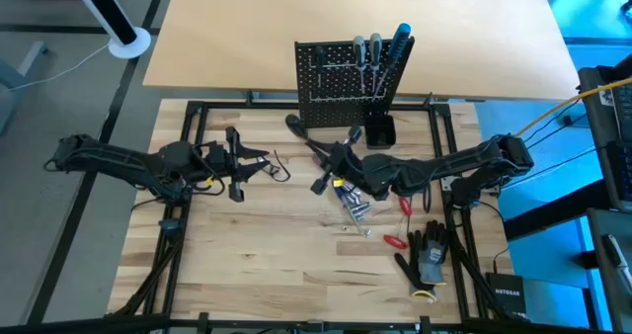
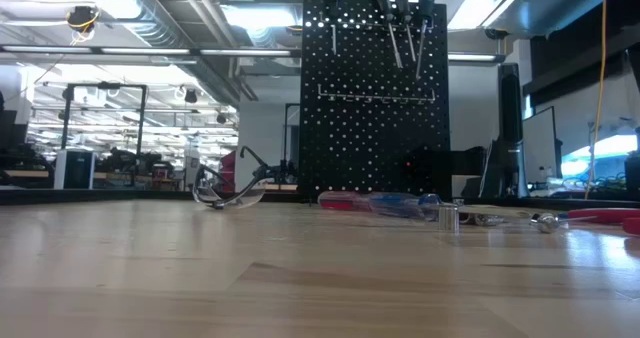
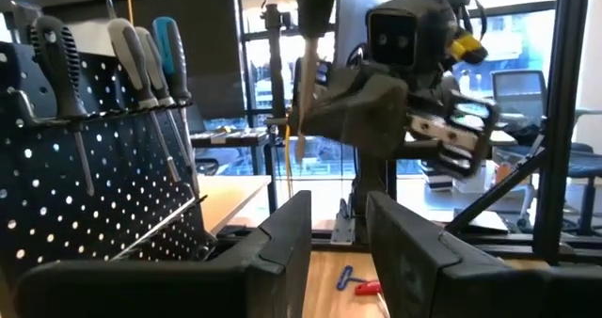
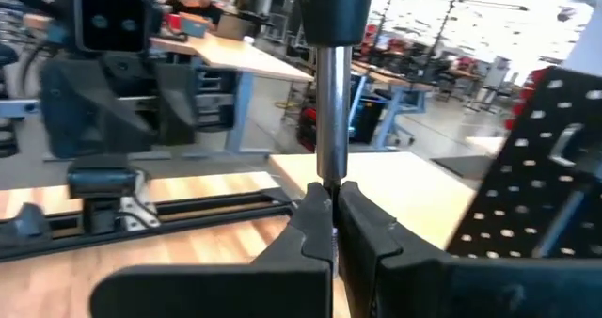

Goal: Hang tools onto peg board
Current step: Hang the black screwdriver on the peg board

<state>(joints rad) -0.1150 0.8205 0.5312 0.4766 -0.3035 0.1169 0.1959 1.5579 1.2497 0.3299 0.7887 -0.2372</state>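
Black pegboard (image 1: 346, 75) stands upright at the far middle of the wooden table (image 1: 247, 265), and it already has a few screwdrivers hanging along its top edge: a couple with grey and black handles (image 1: 365, 49) and one with a blue handle (image 1: 400, 40). Same row shows up in the left wrist view too, shafts hanging down over the holes (image 3: 141, 59).

Right gripper (image 4: 331, 210) is clamped tight on the thin metal shaft of a screwdriver (image 4: 329, 120), with the dark handle sticking straight out past the fingertips. From overhead that gripper (image 1: 334, 166) sits in front of the board, roughly mid table, and the tool's dark handle (image 1: 296, 125) angles off toward the board's left corner. It isn't on the board.

Left gripper (image 1: 259, 161) is over on the left side of the table, well apart from the board. Its fingers (image 3: 282, 243) stand partly apart with nothing between them.

More loose tools lie on the table: a little pile of metal bits (image 1: 354, 208) just below the right gripper, a red-handled one (image 1: 395, 242) nearby, and a red and blue screwdriver (image 2: 385, 204) lying flat in the low view. A small black cup (image 1: 380, 129) sits at the foot of the board, and a pair of black gloves (image 1: 427, 257) lies near the front right corner.
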